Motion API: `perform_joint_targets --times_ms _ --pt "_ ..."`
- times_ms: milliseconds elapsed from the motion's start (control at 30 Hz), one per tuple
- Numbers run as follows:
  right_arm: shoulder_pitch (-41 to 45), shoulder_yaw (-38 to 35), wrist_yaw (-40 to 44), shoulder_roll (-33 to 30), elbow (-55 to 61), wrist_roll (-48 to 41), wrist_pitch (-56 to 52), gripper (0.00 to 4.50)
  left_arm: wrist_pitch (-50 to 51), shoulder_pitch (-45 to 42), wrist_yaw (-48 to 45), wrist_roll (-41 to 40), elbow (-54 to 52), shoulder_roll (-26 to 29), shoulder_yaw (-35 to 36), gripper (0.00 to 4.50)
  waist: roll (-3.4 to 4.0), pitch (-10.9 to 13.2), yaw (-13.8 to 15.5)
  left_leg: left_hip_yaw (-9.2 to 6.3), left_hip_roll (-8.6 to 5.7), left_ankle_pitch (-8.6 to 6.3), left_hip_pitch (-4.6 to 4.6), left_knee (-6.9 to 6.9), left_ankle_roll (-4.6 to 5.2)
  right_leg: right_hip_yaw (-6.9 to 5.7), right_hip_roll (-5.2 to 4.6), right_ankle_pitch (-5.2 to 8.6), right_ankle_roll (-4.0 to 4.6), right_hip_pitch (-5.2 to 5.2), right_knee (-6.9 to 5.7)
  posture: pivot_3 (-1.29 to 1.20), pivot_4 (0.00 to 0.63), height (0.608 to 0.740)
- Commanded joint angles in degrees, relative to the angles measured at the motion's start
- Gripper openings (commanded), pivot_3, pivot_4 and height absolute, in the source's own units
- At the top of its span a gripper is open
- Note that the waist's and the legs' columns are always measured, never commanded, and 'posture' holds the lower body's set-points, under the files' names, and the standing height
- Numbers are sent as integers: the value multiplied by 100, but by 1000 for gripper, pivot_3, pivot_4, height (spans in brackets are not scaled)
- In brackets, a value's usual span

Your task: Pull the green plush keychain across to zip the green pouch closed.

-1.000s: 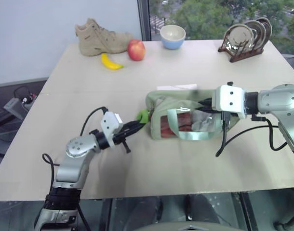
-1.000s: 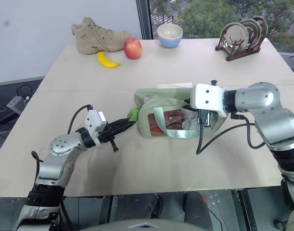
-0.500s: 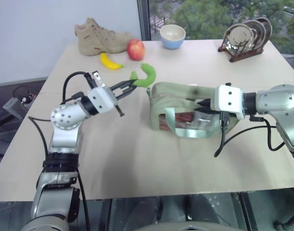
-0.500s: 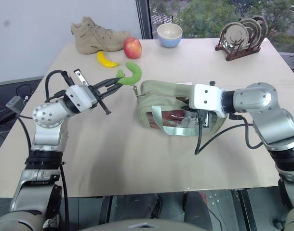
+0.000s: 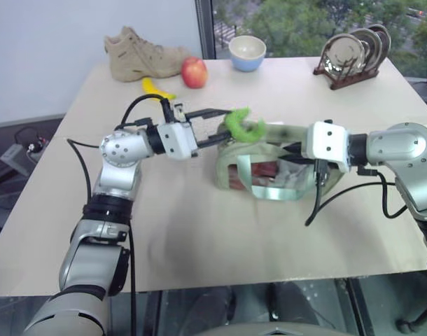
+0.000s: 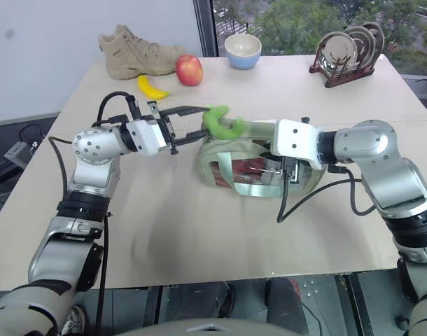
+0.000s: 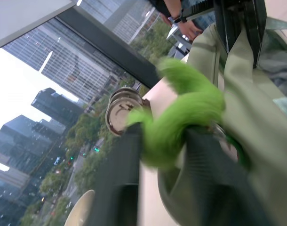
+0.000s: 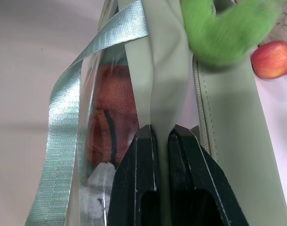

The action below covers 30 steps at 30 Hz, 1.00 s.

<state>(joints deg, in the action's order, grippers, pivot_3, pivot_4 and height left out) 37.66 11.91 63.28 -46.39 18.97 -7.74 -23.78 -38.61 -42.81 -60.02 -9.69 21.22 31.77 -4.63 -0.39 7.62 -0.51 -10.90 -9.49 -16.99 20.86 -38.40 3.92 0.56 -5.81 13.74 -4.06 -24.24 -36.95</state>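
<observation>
The green pouch stands mid-table, with red contents behind its clear window. The green plush keychain hangs over the pouch's top left end. My left gripper points level toward it from the left with its fingers spread apart. In the left wrist view the green plush keychain sits between those fingers. From the right, my right gripper is shut on a fold of the green pouch along its top edge beside the zipper.
At the table's far side stand a tan boot, a banana, an apple, a blue bowl and a plate rack. Bare tabletop lies in front of the pouch.
My left gripper rose from table level and carried the plush keychain rightward, from left of the pouch to above its top. Its fingers have spread apart. The right gripper kept its hold.
</observation>
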Motion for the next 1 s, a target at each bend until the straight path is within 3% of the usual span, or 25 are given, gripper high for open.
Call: perform_joint_targets --times_ms 33,367,500,667,1000 --pt "55 39 -8 33 26 11 -49 0 710 -49 14 -534 -173 25 233 2641 0 0 -11 0 0 0 0 0 0 0 0 0 0 0 -1 0 150 740" --pt "32 15 27 35 -13 -7 -43 0 4533 1055 -407 -2561 -950 759 1156 2641 0 0 -55 -1 0 0 0 0 0 5 5 0 0 -10 -12 0 150 740" --pt "66 23 55 45 -66 -12 -32 0 5408 1801 -704 -2941 -1812 967 1106 2641 -1 0 -35 1 -1 0 0 0 0 7 4 0 0 -9 -10 0 150 740" --pt "122 43 83 65 -114 -7 -25 0 5727 2273 -522 -2926 -2460 669 1012 2641 -2 -1 -12 0 0 0 -7 -1 -1 3 4 0 0 -1 -11 0 150 740" --pt "136 29 75 65 -74 -9 -72 0 5090 2381 44 -1924 -2504 92 670 2641 -3 -1 -7 4 1 0 -8 0 -1 7 2 0 1 1 -8 0 150 740"
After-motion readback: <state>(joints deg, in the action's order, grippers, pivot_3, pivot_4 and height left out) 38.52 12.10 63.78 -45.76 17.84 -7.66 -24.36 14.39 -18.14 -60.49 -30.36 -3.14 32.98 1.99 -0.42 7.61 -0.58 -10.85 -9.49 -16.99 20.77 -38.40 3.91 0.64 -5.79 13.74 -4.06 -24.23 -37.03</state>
